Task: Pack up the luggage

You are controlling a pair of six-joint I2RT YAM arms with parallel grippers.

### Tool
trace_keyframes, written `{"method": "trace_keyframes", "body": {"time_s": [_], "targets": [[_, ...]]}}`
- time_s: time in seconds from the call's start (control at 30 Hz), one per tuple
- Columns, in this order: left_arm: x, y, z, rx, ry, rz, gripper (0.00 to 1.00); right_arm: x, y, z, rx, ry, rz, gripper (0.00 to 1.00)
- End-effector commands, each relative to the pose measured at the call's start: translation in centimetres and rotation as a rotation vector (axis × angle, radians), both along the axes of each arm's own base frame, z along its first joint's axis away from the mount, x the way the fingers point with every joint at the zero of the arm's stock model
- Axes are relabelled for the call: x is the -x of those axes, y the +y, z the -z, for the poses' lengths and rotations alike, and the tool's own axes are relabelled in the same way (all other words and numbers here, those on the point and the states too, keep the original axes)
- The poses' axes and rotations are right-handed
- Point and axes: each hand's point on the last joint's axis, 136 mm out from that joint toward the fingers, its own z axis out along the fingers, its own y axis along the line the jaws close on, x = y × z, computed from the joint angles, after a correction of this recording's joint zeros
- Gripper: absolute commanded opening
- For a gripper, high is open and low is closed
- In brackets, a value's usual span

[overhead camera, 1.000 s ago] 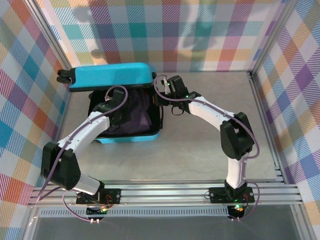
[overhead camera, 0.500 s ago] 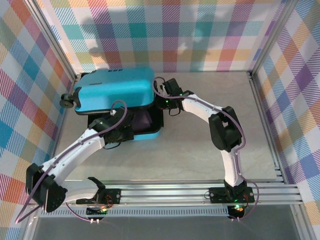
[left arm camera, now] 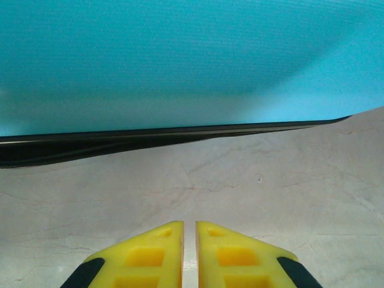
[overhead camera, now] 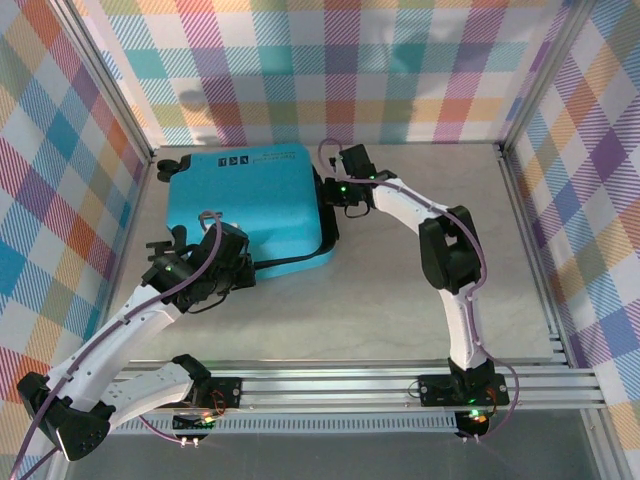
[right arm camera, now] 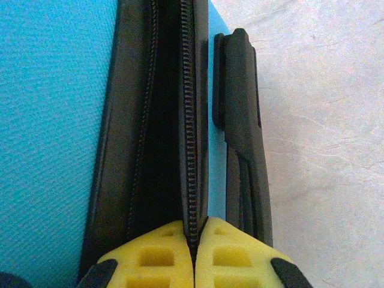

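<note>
Overhead, on the far left part of the table (overhead camera: 400, 300): the luggage (overhead camera: 250, 205), lying flat with its lid down and turquoise shell facing up; bears small black marks (overhead camera: 236, 160) near the far edge; shows a black wheel (overhead camera: 168, 163) at the far left corner and a black zipper edge (overhead camera: 295, 262) along the near side.

Reaching to its near left corner: the left arm (overhead camera: 130, 325), bent in from the left base; reaching to its right edge: the right arm (overhead camera: 410, 205), curved across from the right base.

Through the left wrist camera: the left gripper (left arm camera: 189, 234), yellow fingertips (left arm camera: 150, 258) pressed almost together, a hairline slit between them, gripping nothing; poised above bare table just short of the shell; black edge band running across ahead, turquoise above it.

Through the right wrist camera: the right gripper (right arm camera: 193, 234), fingers pressed together right at the zipper seam; line of teeth (right arm camera: 189, 120) running straight down into their meeting point; cannot tell whether anything thin is pinched there; left of the teeth, a black strip and then turquoise shell; right of them, a black side handle (right arm camera: 240, 120) standing just off the shell, pale table beyond.
</note>
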Motion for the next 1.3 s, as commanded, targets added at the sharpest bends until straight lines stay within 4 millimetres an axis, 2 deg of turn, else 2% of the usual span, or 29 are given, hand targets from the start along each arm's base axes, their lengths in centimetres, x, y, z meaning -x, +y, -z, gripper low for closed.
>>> {"method": "trace_keyframes", "body": {"time_s": [0.0, 0.13, 0.27, 0.4, 0.53, 0.6, 0.63, 0.73, 0.8, 0.87, 0.93, 1.1, 1.27], "targets": [[-0.4, 1.0, -1.8, -0.028, -0.052, -0.041, 0.13, -2.0, -3.5, 0.3, 0.015, 0.012, 0.043, 0.00], [-1.4, 2.6, -4.2, -0.062, -0.123, -0.106, 0.14, -3.8, -6.1, 0.5, 0.051, 0.011, 0.074, 0.00], [-2.7, 3.7, -6.5, -0.068, -0.198, -0.154, 0.18, -6.7, -9.8, 0.0, 0.044, 0.006, 0.120, 0.00], [-4.4, 5.3, -6.1, -0.087, -0.186, -0.213, 0.19, -10.5, -12.4, -1.6, 0.017, -0.009, 0.144, 0.00], [-6.3, 6.3, -5.7, -0.049, -0.176, -0.255, 0.20, -13.2, -14.0, -3.9, -0.036, -0.053, 0.152, 0.01], [-7.2, 7.5, -5.9, -0.029, -0.183, -0.298, 0.21, -13.8, -14.7, -5.8, -0.071, -0.083, 0.152, 0.12], [-7.6, 7.9, -6.0, -0.022, -0.189, -0.310, 0.22, -13.8, -15.1, -6.8, -0.080, -0.098, 0.152, 0.19], [-8.9, 9.5, -5.5, -0.020, -0.175, -0.361, 0.25, -12.8, -15.6, -9.6, -0.082, -0.138, 0.142, 0.31], [-10.1, 10.2, -4.9, -0.031, -0.166, -0.382, 0.26, -11.8, -15.5, -10.9, -0.089, -0.158, 0.131, 0.41], [-11.6, 10.8, -3.9, -0.032, -0.149, -0.396, 0.26, -10.8, -15.7, -11.4, -0.091, -0.166, 0.130, 0.47], [-13.6, 11.4, -2.8, -0.016, -0.141, -0.411, 0.27, -9.9, -15.7, -11.1, -0.094, -0.152, 0.128, 0.48], [-20.1, 12.6, 0.1, 0.032, -0.130, -0.420, 0.24, -7.8, -16.0, -9.6, -0.077, -0.118, 0.138, 0.50], [-25.9, 12.1, 1.9, 0.055, -0.116, -0.366, 0.21, -6.0, -16.9, -8.9, -0.042, -0.114, 0.156, 0.53]]}}
